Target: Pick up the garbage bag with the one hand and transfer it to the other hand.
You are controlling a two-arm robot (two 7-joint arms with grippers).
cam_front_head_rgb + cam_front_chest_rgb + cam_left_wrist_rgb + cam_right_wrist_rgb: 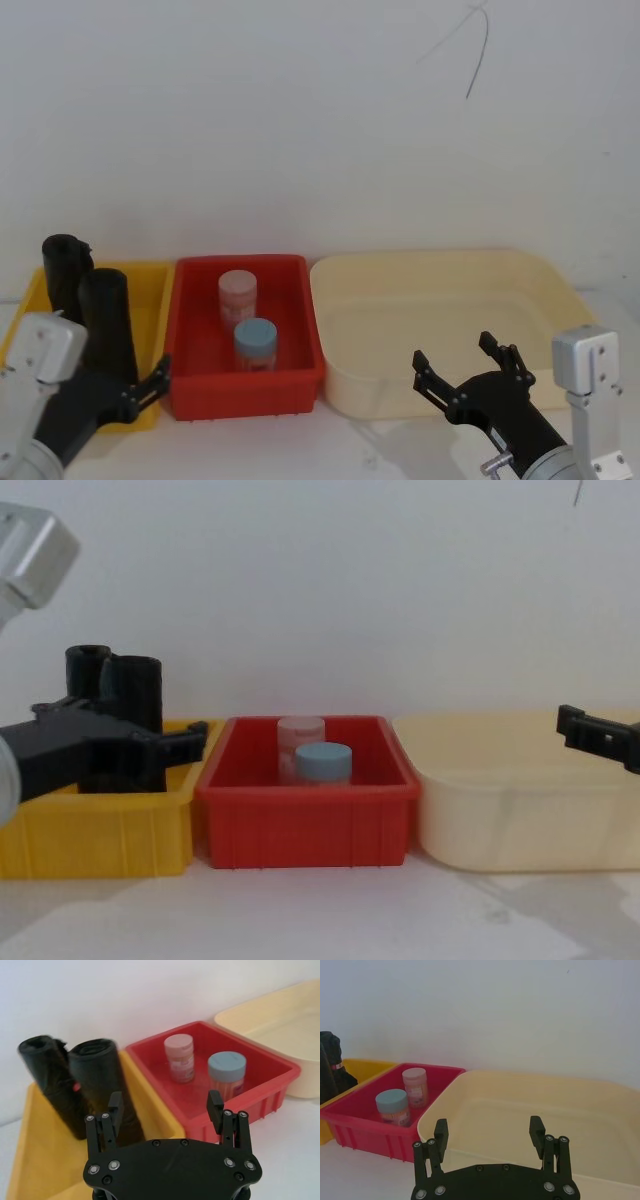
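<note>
Two black rolls stand upright in the yellow bin [150,278]. The nearer, plain one is the garbage bag [106,318] [100,1082] [138,688]. Behind it stands a similar roll [64,268] [44,1072] with a small red mark. My left gripper [148,386] [165,1102] [130,732] hovers open at the bin's front right corner, just short of the garbage bag, holding nothing. My right gripper [454,352] [488,1126] is open and empty in front of the cream tub [440,275], far from the bag.
Between the yellow bin and the cream tub sits a red bin [190,385] [300,825] holding a pink-lidded jar [238,292] and a blue-lidded jar [255,342]. A white wall rises right behind the bins. Bare white table lies in front of them.
</note>
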